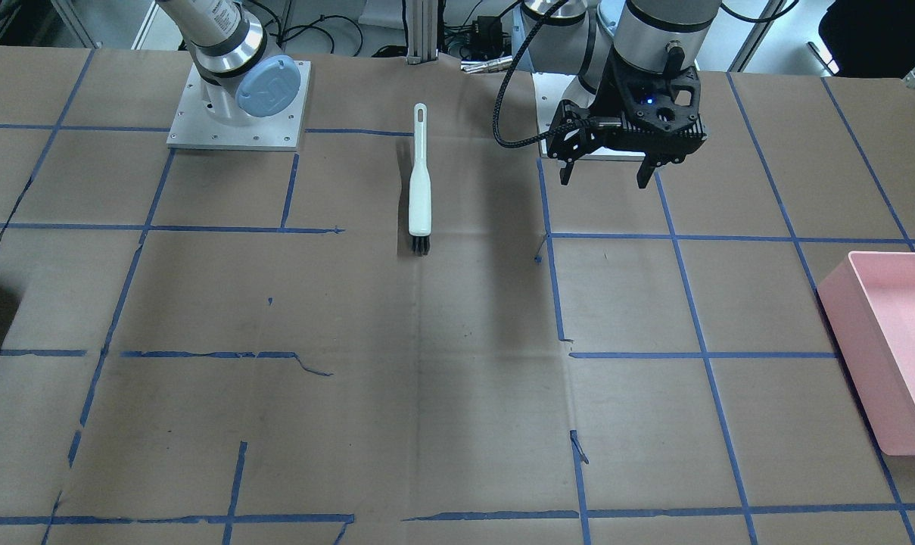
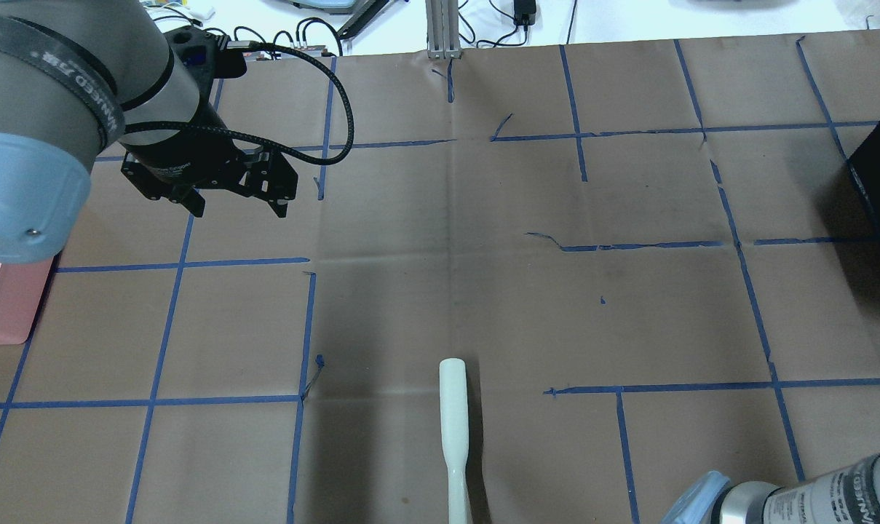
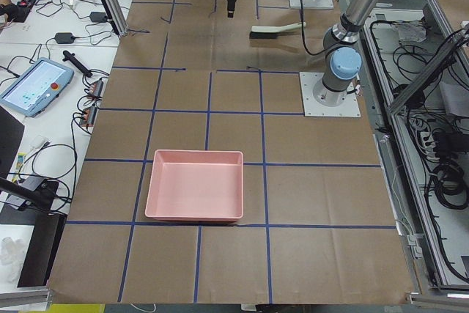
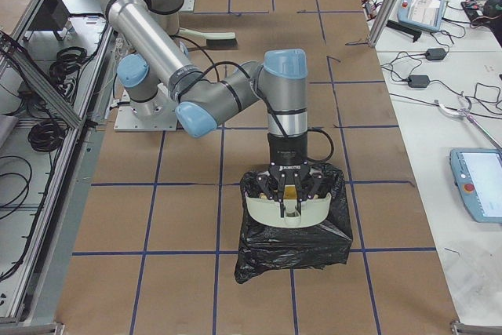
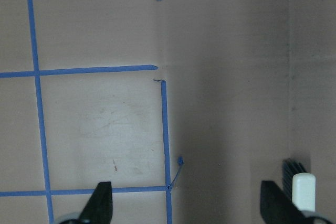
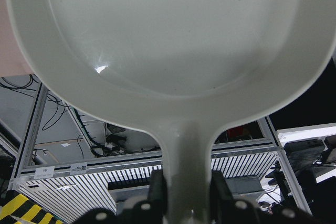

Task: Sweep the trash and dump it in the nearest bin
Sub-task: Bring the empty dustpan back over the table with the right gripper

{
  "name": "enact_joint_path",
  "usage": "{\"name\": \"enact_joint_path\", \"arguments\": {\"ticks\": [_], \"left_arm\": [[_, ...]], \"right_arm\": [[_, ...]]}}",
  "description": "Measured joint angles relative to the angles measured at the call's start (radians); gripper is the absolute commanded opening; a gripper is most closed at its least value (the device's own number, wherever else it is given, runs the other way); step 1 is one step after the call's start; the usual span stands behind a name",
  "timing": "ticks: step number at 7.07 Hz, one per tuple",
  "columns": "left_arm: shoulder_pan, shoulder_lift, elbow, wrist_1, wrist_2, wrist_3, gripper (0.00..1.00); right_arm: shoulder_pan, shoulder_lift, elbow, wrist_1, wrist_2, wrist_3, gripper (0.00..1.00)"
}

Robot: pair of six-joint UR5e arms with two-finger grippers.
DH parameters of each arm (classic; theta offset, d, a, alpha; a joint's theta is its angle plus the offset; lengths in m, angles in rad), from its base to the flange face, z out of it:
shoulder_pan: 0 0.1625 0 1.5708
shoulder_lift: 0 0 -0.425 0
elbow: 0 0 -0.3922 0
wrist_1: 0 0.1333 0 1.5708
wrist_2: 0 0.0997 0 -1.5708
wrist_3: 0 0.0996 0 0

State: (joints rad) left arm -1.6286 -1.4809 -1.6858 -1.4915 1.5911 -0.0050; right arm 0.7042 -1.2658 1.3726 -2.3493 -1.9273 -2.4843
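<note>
exterior right: right tool (image 4: 288, 196) grips dustpan (image 4: 269, 211) over black bag (image 4: 318, 238).

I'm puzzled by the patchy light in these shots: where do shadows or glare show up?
Front-facing view: a broad dim band runs down the brown paper table cover beside the white-handled brush with black bristles. Left wrist view: the paper's right half is darker. Right wrist view: the white plastic dustpan fills much of the frame, with one small glint at left.

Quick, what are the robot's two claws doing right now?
Left gripper: open, holding nothing.
Right gripper: closed on the handle of the white dustpan.
</note>
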Motion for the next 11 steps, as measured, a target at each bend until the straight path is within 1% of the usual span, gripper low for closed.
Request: {"name": "enact_joint_path", "arguments": {"ticks": [1, 3, 5, 8, 11], "left_arm": [[0.002, 0.002, 0.0, -0.005, -0.001, 0.016, 0.98], [0.027, 0.002, 0.0, -0.017, -0.014, 0.034, 0.99], [0.037, 0.003, -0.001, -0.025, -0.018, 0.034, 0.99], [0.035, 0.015, -0.006, -0.069, -0.021, 0.016, 0.98], [0.033, 0.084, -0.047, -0.067, -0.026, 0.021, 0.99]], "right_arm": [[0.022, -0.036, 0.029, 0.025, 0.025, 0.054, 0.0], [0.072, -0.088, 0.048, 0.153, 0.064, 0.222, 0.0], [0.172, -0.123, 0.05, 0.281, 0.071, 0.426, 0.0], [0.356, -0.157, 0.051, 0.463, 0.108, 0.802, 0.0], [0.554, -0.188, 0.051, 0.631, 0.175, 1.251, 0.01]]}}
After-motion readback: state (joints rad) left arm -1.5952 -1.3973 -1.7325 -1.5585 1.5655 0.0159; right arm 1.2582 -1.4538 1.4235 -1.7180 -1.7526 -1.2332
